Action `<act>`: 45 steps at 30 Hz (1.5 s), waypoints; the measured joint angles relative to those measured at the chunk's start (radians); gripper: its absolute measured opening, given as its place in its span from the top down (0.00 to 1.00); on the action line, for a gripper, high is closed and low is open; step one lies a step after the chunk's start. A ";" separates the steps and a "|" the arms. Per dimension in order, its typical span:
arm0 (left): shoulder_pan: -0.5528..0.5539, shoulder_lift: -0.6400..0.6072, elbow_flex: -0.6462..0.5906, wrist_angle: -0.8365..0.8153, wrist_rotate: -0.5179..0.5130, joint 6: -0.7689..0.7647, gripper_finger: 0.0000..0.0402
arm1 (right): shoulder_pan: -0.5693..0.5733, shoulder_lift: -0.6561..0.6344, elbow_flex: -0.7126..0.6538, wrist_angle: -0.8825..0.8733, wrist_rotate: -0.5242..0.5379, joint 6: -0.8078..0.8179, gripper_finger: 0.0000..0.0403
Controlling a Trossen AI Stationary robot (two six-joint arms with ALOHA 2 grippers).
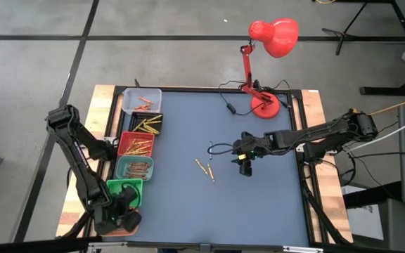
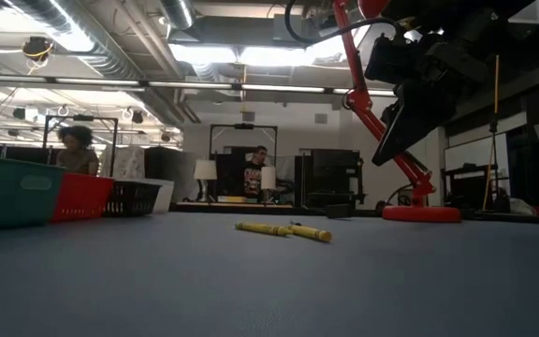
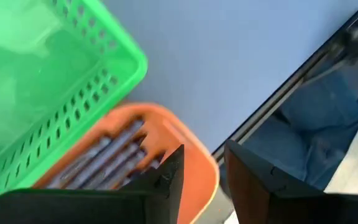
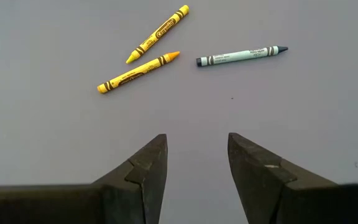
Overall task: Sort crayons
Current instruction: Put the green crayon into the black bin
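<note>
Three paper-wrapped wax crayons (image 4: pixel 166 46) lie just ahead of the open, empty right gripper (image 4: pixel 197 177); left gripper (image 3: pixel 204 180) gapes over the orange bin (image 3: pixel 166 134).

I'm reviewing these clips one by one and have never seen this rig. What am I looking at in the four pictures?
Two dark robot arms work at a blue table. One camera looks down from above, one sits at table height, and one rides on each wrist. The left gripper, open and empty, hangs over an orange bin of dark crayons beside a green bin. The right gripper, open and empty, hovers above two yellow crayons and a blue-grey crayon. More bins line the table's left edge; a red lamp stands at the back.
</note>
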State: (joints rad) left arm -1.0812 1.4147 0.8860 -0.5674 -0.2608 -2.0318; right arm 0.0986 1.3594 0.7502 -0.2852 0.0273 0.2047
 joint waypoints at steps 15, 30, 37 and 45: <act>0.239 0.000 0.000 0.027 -0.443 0.617 0.75 | 0.000 0.000 0.000 0.000 0.000 0.000 0.58; 0.779 0.028 0.001 0.470 -0.110 1.802 0.75 | 0.000 0.000 0.000 0.000 0.000 0.059 0.58; 0.894 0.150 0.001 0.517 0.033 1.955 0.75 | 0.000 0.000 0.000 0.023 -0.090 0.087 0.58; 0.950 0.304 0.001 0.611 0.112 2.069 0.75 | 0.000 0.000 0.000 0.162 -0.144 0.120 0.58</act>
State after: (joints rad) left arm -0.1315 1.7191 0.8871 0.0432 -0.1492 0.0371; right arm 0.0990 1.3598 0.7498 -0.1234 -0.1163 0.3244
